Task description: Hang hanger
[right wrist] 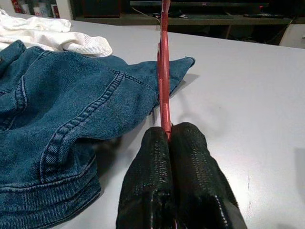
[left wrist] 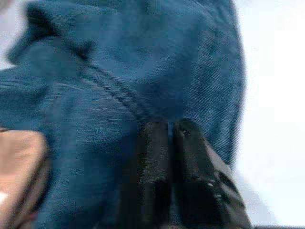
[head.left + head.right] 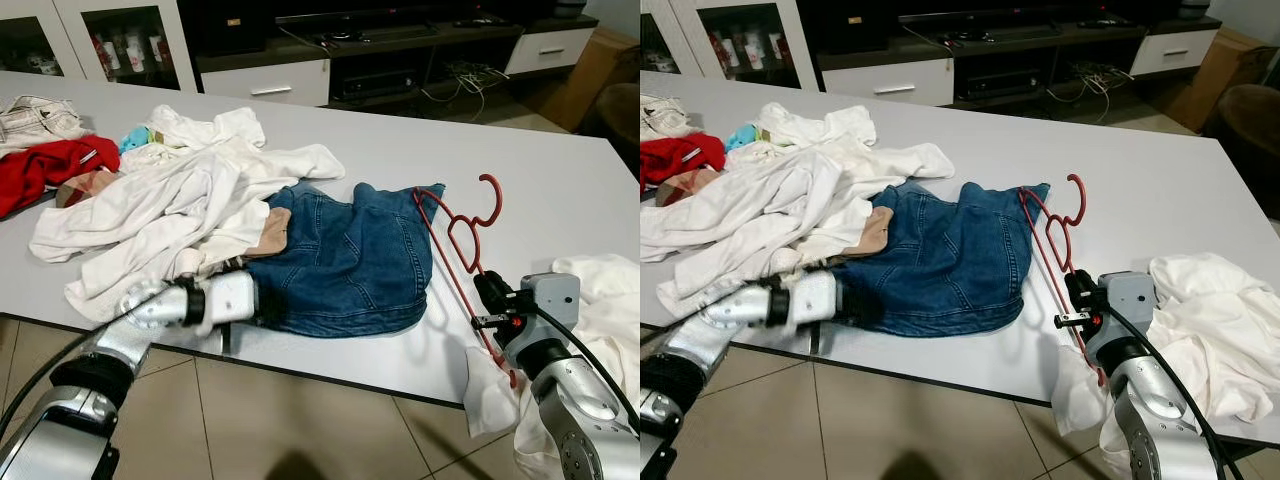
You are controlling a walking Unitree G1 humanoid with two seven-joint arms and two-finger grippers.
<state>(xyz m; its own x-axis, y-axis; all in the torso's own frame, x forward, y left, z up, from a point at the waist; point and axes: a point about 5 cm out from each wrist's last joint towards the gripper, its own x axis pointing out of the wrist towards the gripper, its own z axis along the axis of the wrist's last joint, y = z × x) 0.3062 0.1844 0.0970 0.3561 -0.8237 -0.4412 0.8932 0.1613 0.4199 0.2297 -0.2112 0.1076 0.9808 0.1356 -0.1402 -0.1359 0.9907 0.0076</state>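
Overhead, from the head camera, a grey table [image 3: 560, 190] carried a blue denim garment [image 3: 345, 260] at its centre, with a heap of white clothes [image 3: 170, 205] on the robot's left and a red garment [image 3: 45, 170] beyond that near the far left edge. More white cloth [image 3: 605, 300] lay at the table's right end, draping over the near edge. The red hanger [image 3: 462, 240] stood tilted beside the denim's right edge, its hook [image 3: 490, 200] pointing away from the robot and its shoulder just below the hook held by the right gripper [image 3: 492, 293] near the table's front edge. The left gripper [image 3: 262, 303] reached in low from the left, its tip hovering above the denim's near-left part. Along the left wrist camera, the left gripper's black fingers [image 2: 152, 162] pressed together above the blue fabric, with denim folds directly ahead of them. Along the right wrist camera, the right gripper's fingers [image 1: 147, 176] were clamped on the hanger's thin red bar [image 1: 165, 71], which rose straight ahead, the denim lying just beside it on the table surface.
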